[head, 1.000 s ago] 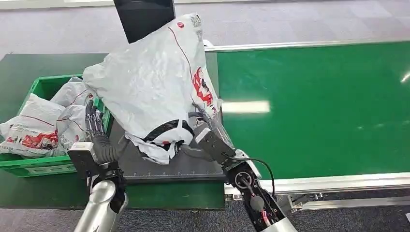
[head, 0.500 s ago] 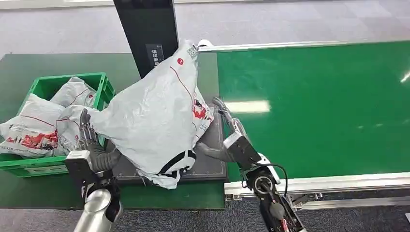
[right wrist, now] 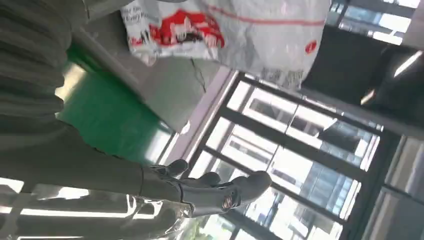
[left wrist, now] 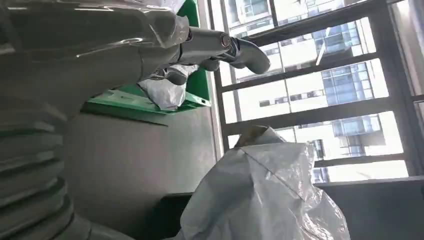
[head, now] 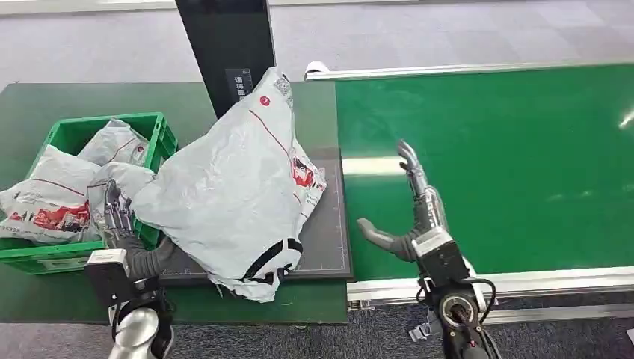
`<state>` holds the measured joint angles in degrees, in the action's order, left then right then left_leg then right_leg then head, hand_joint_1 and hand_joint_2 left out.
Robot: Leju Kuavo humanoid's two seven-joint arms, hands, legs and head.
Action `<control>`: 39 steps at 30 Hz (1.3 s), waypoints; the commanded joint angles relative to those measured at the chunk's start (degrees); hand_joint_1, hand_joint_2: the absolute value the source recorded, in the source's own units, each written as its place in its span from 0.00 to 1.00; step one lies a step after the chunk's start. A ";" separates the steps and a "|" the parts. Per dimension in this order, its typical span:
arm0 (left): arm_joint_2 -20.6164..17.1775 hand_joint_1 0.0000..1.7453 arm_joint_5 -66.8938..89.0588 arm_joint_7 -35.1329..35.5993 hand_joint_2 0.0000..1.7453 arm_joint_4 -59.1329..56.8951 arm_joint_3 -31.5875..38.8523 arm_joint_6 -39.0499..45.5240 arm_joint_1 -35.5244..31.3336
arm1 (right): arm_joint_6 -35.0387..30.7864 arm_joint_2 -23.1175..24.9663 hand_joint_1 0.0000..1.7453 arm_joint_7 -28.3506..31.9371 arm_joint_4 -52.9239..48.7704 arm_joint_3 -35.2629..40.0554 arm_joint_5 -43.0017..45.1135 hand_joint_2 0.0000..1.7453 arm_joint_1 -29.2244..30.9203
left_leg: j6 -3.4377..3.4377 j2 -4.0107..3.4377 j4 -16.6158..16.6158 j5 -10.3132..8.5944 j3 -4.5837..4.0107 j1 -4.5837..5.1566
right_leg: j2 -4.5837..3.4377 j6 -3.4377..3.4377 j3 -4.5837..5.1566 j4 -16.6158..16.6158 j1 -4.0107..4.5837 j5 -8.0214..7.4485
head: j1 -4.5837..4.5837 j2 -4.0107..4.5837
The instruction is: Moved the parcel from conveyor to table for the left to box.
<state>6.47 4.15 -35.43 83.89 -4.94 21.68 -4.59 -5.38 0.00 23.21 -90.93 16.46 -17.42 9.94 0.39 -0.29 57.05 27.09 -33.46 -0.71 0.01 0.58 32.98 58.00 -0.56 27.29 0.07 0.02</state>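
parcel (head: 232,202) lies on the dark mat (head: 329,247) on the table (head: 45,105), beside the green crate (head: 161,138). right hand (head: 411,217) over conveyor (head: 508,157), fingers spread, empty. left hand (head: 123,232) beside parcel, fingers spread.

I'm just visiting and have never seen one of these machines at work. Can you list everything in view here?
Parcel: one, grey-white bag with red print, lying on the black mat, leaning toward the crate.
Mat: one, black, on the table beside the conveyor.
Crate: one, green, on the table's left part.
Bags in crate: several, grey-white with red print; exact count unclear.
Table: one, dark green.
Conveyor: one, bright green belt with metal edges, on the right.
Post: one, black, behind the parcel.
Floor: grey.
Left hand: one, fingers up, between crate and parcel.
Right hand: one, fingers spread, above the belt, holding nothing.
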 commanded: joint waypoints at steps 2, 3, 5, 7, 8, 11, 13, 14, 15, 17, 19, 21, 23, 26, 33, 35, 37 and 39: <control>0.13 0.00 2.06 0.87 1.00 -1.17 0.67 -0.82 -0.11 | -3.47 -2.84 0.00 -0.33 -5.78 -7.17 -4.01 1.00 -3.65 | -0.01 0.11 -0.09 -0.04 0.10 0.00 | 0.09 -0.04 -0.11 -0.09 0.01 0.00 | 0.00 0.00; 0.16 0.00 2.04 0.87 1.00 -1.82 0.77 -0.82 -0.51 | -3.83 -3.43 0.00 -0.18 -7.17 -8.56 -4.60 1.00 -5.29 | -0.01 0.14 -0.11 -0.05 0.12 0.01 | 0.11 -0.04 -0.14 -0.11 0.00 0.00 | -0.02 -0.02; -0.27 0.00 2.07 0.81 1.00 -2.93 1.00 -1.01 -1.53 | -4.54 -4.35 0.00 0.78 -9.95 -11.43 -5.87 1.00 -9.21 | -0.05 0.52 -0.14 -0.08 0.13 -0.01 | 0.48 -0.01 -0.29 -0.20 0.02 0.06 | -0.02 0.00; -1.07 0.00 3.69 0.51 1.00 -3.10 1.99 0.40 -2.44 | -5.46 -5.13 0.00 1.96 -12.04 -13.30 -5.99 1.00 -12.03 | -0.05 0.44 -0.11 -0.06 0.14 0.00 | 0.42 -0.01 -0.25 -0.16 0.01 0.07 | 0.00 -0.02; -1.37 0.00 5.19 0.60 1.00 -3.21 2.24 1.47 -2.62 | -5.52 -5.13 0.00 2.34 -12.52 -13.72 -5.75 1.00 -12.71 | -0.06 0.45 -0.16 -0.05 0.19 0.00 | 0.42 0.00 -0.34 -0.22 0.01 0.06 | -0.02 -0.02; -2.52 0.00 10.25 1.18 1.00 -4.87 3.45 3.04 -3.62 | -5.48 -4.03 0.00 3.58 -13.23 -14.47 -5.31 1.00 -14.95 | -0.03 0.24 -0.08 0.00 0.08 0.02 | 0.16 0.00 -0.14 -0.08 -0.02 0.05 | 0.02 0.00; -2.83 0.00 12.95 1.31 1.00 -6.50 3.31 3.72 -4.44 | -5.32 -3.26 0.00 3.95 -13.02 -13.63 -5.28 1.00 -15.71 | 0.00 0.13 -0.09 0.01 0.11 0.01 | 0.11 -0.02 -0.13 -0.08 -0.01 0.03 | 0.00 0.00; -2.83 0.00 12.95 1.31 1.00 -6.50 3.31 3.72 -4.44 | -5.32 -3.26 0.00 3.95 -13.02 -13.63 -5.28 1.00 -15.71 | 0.01 0.14 -0.11 -0.01 0.10 0.01 | 0.12 -0.03 -0.12 -0.10 0.00 0.02 | 0.00 0.00; -2.77 0.00 13.00 1.31 1.00 -6.57 3.27 3.72 -4.47 | -5.31 -3.08 0.00 3.95 -12.97 -13.44 -5.28 1.00 -15.71 | 0.01 0.20 -0.13 -0.02 0.13 0.01 | 0.18 -0.04 -0.16 -0.12 -0.01 0.03 | 0.00 0.00; -2.70 0.00 13.08 1.31 1.00 -6.62 3.21 3.74 -4.47 | -5.32 -3.06 0.00 3.95 -12.99 -13.41 -5.28 1.00 -15.53 | 0.00 0.12 -0.08 0.00 0.08 0.00 | 0.09 -0.02 -0.07 -0.08 0.00 0.01 | 0.00 0.00; -2.64 0.00 13.15 1.30 1.00 -6.63 3.16 3.78 -4.45 | -5.34 -3.12 0.00 3.95 -13.00 -13.47 -5.28 1.00 -15.34 | -0.01 0.08 -0.10 0.00 0.13 0.02 | 0.06 -0.02 -0.10 -0.10 -0.01 0.00 | 0.00 0.00; -3.02 0.00 15.43 1.67 1.00 -7.04 2.65 4.61 -4.68 | -4.99 -3.10 0.00 3.91 -12.63 -13.22 -5.26 1.00 -15.19 | -0.03 0.09 -0.11 0.00 0.14 0.01 | 0.07 -0.01 -0.13 -0.12 -0.01 0.00 | 0.00 0.00; -3.44 0.00 17.58 2.39 1.00 -8.38 3.01 5.39 -5.77 | -4.24 -3.18 0.00 4.12 -12.02 -12.24 -5.12 1.00 -14.87 | -0.03 0.07 -0.11 0.00 0.16 0.00 | 0.05 -0.01 -0.15 -0.14 0.01 0.00 | 0.00 0.00; -4.76 0.00 19.51 3.66 1.00 -11.22 6.00 7.67 -7.53 | -3.52 -3.20 0.00 4.53 -10.72 -11.05 -4.95 1.00 -13.69 | -0.02 0.07 -0.15 -0.02 0.19 0.01 | 0.04 -0.02 -0.17 -0.15 0.00 -0.01 | 0.00 0.00; -6.69 0.00 20.89 2.37 1.00 -17.24 11.40 8.67 -10.34 | -3.36 -2.95 0.00 4.93 -8.59 -10.35 -4.91 1.00 -11.97 | 0.02 -0.06 -0.08 0.01 0.13 -0.02 | -0.08 -0.03 -0.10 -0.07 0.03 -0.03 | 0.00 0.00; -6.41 0.00 20.93 2.30 1.00 -17.35 11.53 8.57 -10.59 | -3.20 -3.02 0.00 4.85 -8.82 -10.45 -4.85 1.00 -12.00 | 0.01 -0.05 -0.13 -0.01 0.20 -0.03 | -0.07 -0.04 -0.15 -0.12 0.04 -0.04 | -0.02 0.00; -6.41 0.00 20.93 2.30 1.00 -17.35 11.53 8.57 -10.59 | -3.20 -3.02 0.00 4.85 -8.82 -10.45 -4.85 1.00 -12.00 | -0.02 -0.02 -0.15 -0.02 0.22 -0.02 | -0.06 -0.03 -0.19 -0.15 0.04 -0.04 | 0.00 -0.02; -6.40 0.00 21.23 2.20 1.00 -17.14 11.58 8.83 -10.72 | -3.13 -3.01 0.00 4.83 -8.90 -10.50 -4.80 1.00 -11.94 | -0.03 -0.02 -0.16 -0.01 0.23 -0.02 | -0.06 -0.01 -0.21 -0.18 0.03 -0.04 | 0.00 0.00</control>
<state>0.99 24.76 -32.89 73.15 3.72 30.18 -12.48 -8.90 -3.56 27.96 -103.19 4.92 -22.60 -3.83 0.41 -0.25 57.04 27.10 -33.43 -0.74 0.02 0.59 32.95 57.99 -0.53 27.30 0.07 0.02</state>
